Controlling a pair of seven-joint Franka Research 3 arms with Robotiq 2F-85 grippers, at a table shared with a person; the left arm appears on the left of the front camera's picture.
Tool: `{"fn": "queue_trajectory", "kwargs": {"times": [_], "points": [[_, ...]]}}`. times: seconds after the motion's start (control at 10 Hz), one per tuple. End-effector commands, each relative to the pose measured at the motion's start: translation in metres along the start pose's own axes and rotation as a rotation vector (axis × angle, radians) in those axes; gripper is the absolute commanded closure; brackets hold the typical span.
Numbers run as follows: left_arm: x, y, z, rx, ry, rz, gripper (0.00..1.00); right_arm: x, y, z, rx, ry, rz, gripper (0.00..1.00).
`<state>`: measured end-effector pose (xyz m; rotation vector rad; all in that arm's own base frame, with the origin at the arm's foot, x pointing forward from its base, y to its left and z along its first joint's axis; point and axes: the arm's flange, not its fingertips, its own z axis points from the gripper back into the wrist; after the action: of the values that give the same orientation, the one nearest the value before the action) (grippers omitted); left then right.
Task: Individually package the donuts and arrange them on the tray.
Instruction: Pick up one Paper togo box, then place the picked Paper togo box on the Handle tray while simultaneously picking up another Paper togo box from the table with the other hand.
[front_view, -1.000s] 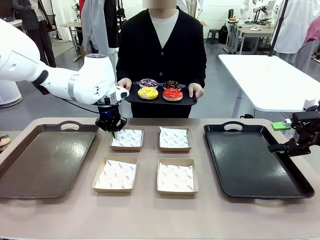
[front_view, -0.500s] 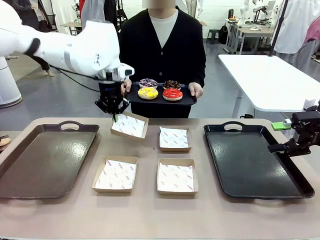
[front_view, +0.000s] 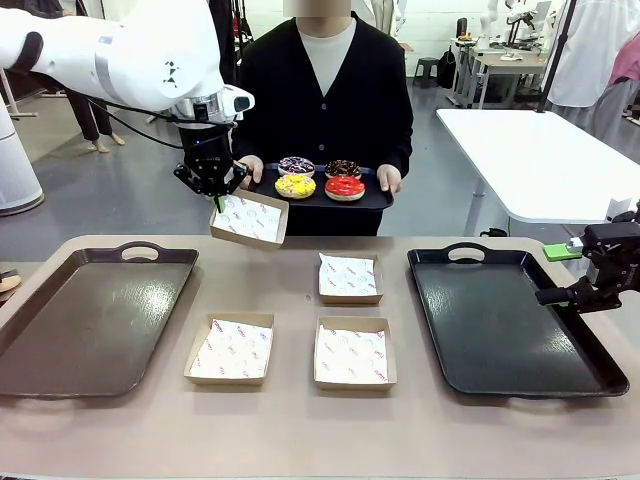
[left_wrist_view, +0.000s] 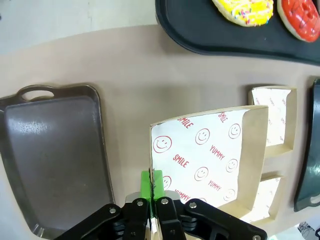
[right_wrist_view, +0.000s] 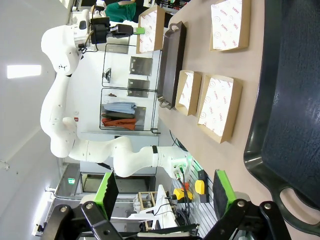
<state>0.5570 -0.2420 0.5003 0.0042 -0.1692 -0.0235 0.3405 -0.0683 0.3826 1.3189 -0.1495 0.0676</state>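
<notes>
My left gripper (front_view: 213, 188) is shut on the rim of a shallow cardboard box (front_view: 248, 218) lined with white paper, holding it tilted in the air just below the person's small black tray (front_view: 320, 199). That tray carries several donuts: a sprinkled one (front_view: 297, 165), a dark chocolate one (front_view: 344, 169), a yellow one (front_view: 296, 186) and a red one (front_view: 345, 188). In the left wrist view the green fingertips (left_wrist_view: 152, 181) pinch the box (left_wrist_view: 210, 150) edge, with the yellow donut (left_wrist_view: 245, 10) and red donut (left_wrist_view: 302, 17) above. My right gripper (front_view: 598, 283) hangs open at the table's right edge.
Three more lined boxes (front_view: 350, 278) (front_view: 232, 349) (front_view: 352, 353) rest mid-table. A large brown tray (front_view: 40, 350) lies at the left and a large black tray (front_view: 510, 330) at the right, below my right gripper (right_wrist_view: 165, 192). The person's hands grip the small tray's ends.
My left gripper has lifted the far-left box off the table and carried it up and slightly left toward the person's tray. The right arm has stayed still.
</notes>
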Motion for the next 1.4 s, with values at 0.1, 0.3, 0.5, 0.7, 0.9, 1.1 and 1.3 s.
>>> {"fn": "queue_trajectory", "kwargs": {"times": [0.1,0.3,0.5,0.7,0.9,1.1,1.3], "points": [[0.009,-0.0017,-0.0062,0.044,0.02,0.071,1.0,0.0001,0.0007,-0.0011,0.007,-0.007,0.001,0.0],[0.0008,0.0007,0.0008,0.008,-0.002,0.026,1.0,0.0001,0.0007,-0.0011,0.007,-0.007,0.001,0.0],[0.0008,0.0007,0.0008,0.008,-0.002,0.026,1.0,0.0001,0.0007,-0.0011,0.007,-0.007,0.001,0.0],[0.0008,0.0007,0.0008,0.008,-0.002,0.026,1.0,0.0001,0.0007,-0.0011,0.007,-0.007,0.001,0.0],[0.0008,0.0007,0.0008,0.008,-0.002,0.026,1.0,0.0001,0.0007,-0.0011,0.007,-0.007,0.001,0.0],[0.0008,0.0007,0.0008,0.008,-0.002,0.026,1.0,0.0001,0.0007,-0.0011,0.007,-0.007,0.001,0.0],[0.0008,0.0007,0.0008,0.008,-0.002,0.026,1.0,0.0001,0.0007,-0.0011,0.007,-0.007,0.001,0.0]]}}
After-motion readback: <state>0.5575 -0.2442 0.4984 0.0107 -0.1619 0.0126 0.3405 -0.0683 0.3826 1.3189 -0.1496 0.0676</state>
